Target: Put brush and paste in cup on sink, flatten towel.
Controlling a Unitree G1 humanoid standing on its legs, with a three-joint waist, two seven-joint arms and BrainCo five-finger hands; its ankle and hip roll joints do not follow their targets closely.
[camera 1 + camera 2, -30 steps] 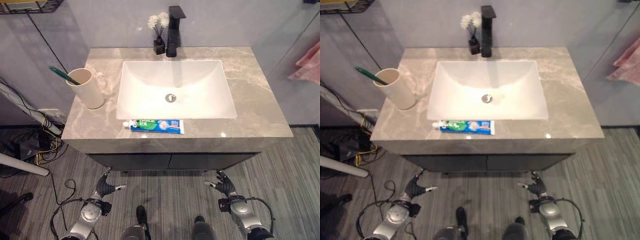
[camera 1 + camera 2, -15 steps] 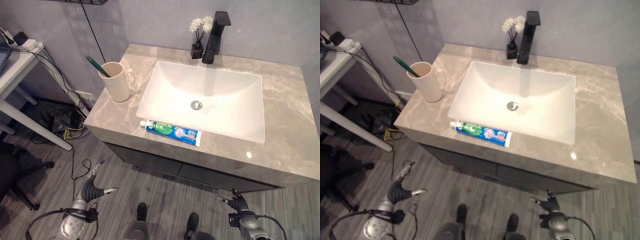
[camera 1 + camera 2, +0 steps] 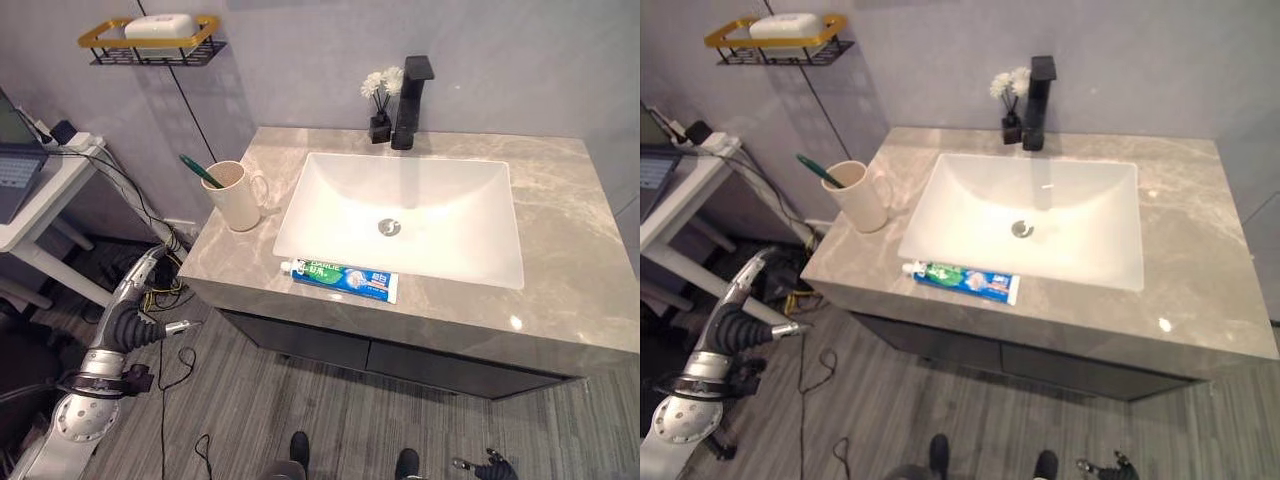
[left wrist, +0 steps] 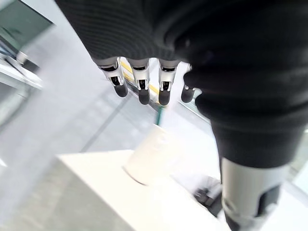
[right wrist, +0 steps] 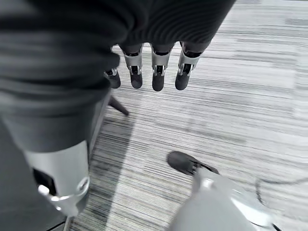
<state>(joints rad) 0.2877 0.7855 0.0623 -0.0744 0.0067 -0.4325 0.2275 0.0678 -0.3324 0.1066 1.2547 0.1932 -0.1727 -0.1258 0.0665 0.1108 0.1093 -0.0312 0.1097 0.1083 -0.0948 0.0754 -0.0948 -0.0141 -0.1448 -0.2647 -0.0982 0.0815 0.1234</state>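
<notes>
Blue-green toothpaste tube (image 3: pixel 339 280) lying on the grey marble counter (image 3: pixel 570 250) at the white basin's (image 3: pixel 400 215) front edge; green toothbrush (image 3: pixel 200 171) standing in the cream mug (image 3: pixel 234 197); left hand (image 3: pixel 135 310), fingers straight and empty, well apart from both; right hand (image 5: pixel 144 72) likewise relaxed, above the floor.

Readable text: "DARLIE" and Chinese characters on the toothpaste tube

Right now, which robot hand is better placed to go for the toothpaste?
Probably the left robot hand: open and raised beside the counter, near the toothpaste. The right robot hand hangs low over the floor.
</notes>
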